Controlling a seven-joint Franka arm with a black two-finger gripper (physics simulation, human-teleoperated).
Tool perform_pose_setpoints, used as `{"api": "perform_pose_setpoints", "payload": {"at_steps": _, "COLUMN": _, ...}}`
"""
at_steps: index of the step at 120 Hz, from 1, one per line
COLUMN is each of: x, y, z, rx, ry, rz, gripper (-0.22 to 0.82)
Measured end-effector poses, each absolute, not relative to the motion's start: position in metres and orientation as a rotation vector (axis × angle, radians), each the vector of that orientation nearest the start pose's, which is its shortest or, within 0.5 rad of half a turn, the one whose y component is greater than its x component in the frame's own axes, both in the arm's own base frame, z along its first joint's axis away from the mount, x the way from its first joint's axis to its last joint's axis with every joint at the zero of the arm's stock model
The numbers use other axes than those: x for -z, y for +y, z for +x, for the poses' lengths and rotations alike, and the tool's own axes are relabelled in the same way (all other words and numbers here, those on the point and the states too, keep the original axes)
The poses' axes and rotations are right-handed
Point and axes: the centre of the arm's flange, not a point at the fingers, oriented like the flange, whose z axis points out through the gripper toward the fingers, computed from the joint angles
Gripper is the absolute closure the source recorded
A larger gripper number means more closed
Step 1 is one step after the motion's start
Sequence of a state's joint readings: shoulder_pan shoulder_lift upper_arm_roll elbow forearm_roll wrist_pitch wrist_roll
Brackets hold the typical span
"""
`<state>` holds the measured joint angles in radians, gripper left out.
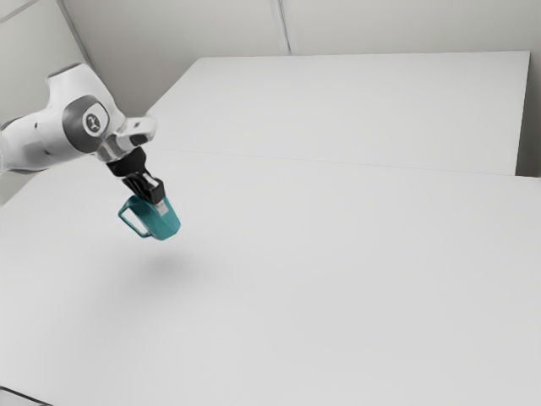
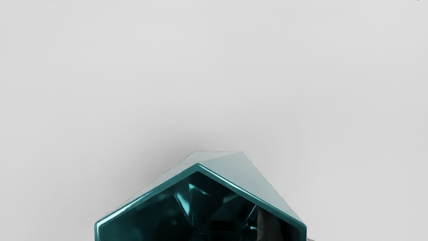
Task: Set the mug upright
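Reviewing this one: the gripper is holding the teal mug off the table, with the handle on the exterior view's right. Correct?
Not the handle: the exterior view shows it on that view's left. The gripper is indeed holding the teal mug off the table.

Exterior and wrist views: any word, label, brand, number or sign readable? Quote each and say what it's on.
No readable text in either view.
Round emblem on the white and grey robot arm: too small to read.
Teal faceted mug: none on the faces that show.
Black two-finger gripper: none I can make out.
Plain white table: none.
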<state>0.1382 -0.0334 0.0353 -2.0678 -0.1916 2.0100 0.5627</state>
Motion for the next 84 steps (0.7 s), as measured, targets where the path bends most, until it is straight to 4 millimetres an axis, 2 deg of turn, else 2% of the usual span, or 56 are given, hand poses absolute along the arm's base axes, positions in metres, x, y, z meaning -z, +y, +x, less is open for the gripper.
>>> {"api": "perform_pose_setpoints", "payload": {"at_steps": 8, "x": -0.434, "y": 0.070, "z": 0.531, "rx": 0.068, "ry": 0.471, "rz": -3.255, "gripper": 0.79}}
{"api": "perform_pose_setpoints", "payload": {"at_steps": 17, "x": -0.427, "y": 0.067, "z": 0.532, "rx": 0.083, "ry": 0.421, "rz": -3.231, "gripper": 0.79}}
{"api": "perform_pose_setpoints", "payload": {"at_steps": 48, "x": -0.405, "y": 0.087, "z": 0.540, "rx": 0.088, "ry": 0.190, "rz": -3.206, "gripper": 0.79}}
{"api": "perform_pose_setpoints", "payload": {"at_steps": 62, "x": -0.388, "y": 0.092, "z": 0.543, "rx": 0.053, "ry": 0.109, "rz": -3.209, "gripper": 0.79}}
{"api": "perform_pose_setpoints", "payload": {"at_steps": 69, "x": -0.381, "y": 0.087, "z": 0.546, "rx": 0.043, "ry": 0.096, "rz": -3.209, "gripper": 0.79}}
{"api": "perform_pose_setpoints", "payload": {"at_steps": 84, "x": -0.371, "y": 0.062, "z": 0.552, "rx": 0.027, "ry": 0.114, "rz": -3.210, "gripper": 0.79}}
